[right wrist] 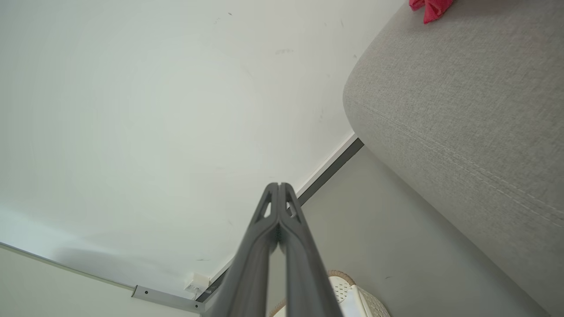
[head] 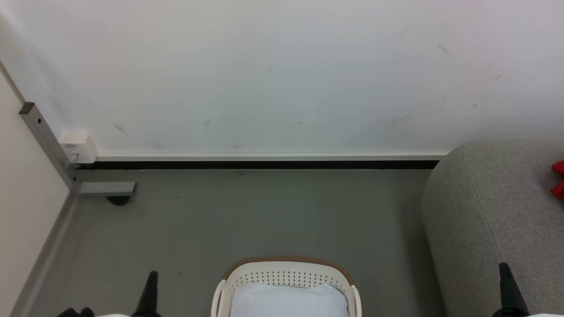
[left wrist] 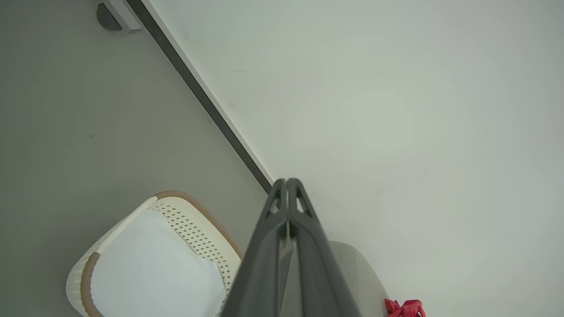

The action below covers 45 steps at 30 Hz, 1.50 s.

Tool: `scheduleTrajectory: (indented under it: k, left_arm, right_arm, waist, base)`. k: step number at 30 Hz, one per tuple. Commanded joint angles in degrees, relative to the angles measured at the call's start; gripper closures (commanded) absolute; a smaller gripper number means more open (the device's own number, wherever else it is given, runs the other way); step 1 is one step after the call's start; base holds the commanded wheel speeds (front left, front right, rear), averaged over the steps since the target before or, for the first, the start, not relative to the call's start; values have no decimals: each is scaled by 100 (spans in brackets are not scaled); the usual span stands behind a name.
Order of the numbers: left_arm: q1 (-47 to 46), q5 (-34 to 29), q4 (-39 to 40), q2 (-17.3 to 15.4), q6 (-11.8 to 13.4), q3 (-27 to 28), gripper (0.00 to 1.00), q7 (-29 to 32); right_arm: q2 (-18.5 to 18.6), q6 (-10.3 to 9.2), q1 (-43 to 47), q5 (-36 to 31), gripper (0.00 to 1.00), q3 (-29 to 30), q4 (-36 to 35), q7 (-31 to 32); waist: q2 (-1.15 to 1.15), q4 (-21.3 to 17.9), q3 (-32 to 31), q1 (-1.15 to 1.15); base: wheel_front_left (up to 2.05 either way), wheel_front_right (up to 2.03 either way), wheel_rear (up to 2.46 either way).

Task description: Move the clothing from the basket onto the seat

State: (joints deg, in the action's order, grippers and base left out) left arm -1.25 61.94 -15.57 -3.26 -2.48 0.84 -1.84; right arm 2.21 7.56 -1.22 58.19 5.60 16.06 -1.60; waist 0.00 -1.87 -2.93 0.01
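the left fingers [left wrist: 286, 182] are pressed together tip to tip with nothing held, and the right fingers [right wrist: 278, 187] are closed and empty in the same way. in the head view they rise at the lower left [head: 152, 278] and lower right [head: 505, 269], both clear of everything. between them the basket [head: 286, 277] stands on the floor [head: 264, 215], its visible inside covered by a smooth white cloth [head: 288, 300]. a strip of bare floor separates the basket from the rounded side of the seat [head: 493, 211], which fills the right. the clothing [head: 558, 178], a bit of bright red fabric, lies on the seat's top well in from its rounded left edge. beyond the basket the floor runs open to the dark gap under the skirting [head: 264, 156] of the white wall [head: 282, 75]. at the floor's far left corner stand a grey metal post [head: 44, 136] and a white box [head: 79, 146].
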Motion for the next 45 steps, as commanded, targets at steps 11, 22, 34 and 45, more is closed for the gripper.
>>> scheduleTrajectory:
  k: [11, 22, 34, 45]
  left_arm:
    - [-207, 684, 92, -6, -122, 148, 100, 190]
    - [-283, 1242, 108, 2, -223, 249, 100, 345]
    - [-367, 1797, 124, 11, -313, 359, 100, 504]
    - [-424, 2266, 138, 18, -392, 442, 100, 642]
  right_arm:
    - [75, -8, -226, 768, 100, 33, -110, 174]
    - [80, -9, -288, 1399, 100, 50, -132, 328]
    - [84, -10, -380, 2029, 100, 68, -159, 487]
    - [87, -11, -439, 2551, 100, 84, -185, 619]
  waist:
    - [0, 30, 50, -1]
    - [0, 61, 102, -1]
    - [0, 95, 158, -1]
    - [0, 126, 210, -1]
  base:
    - [0, 0, 0]
    - [0, 0, 0]
    - [0, 0, 0]
    - [0, 0, 0]
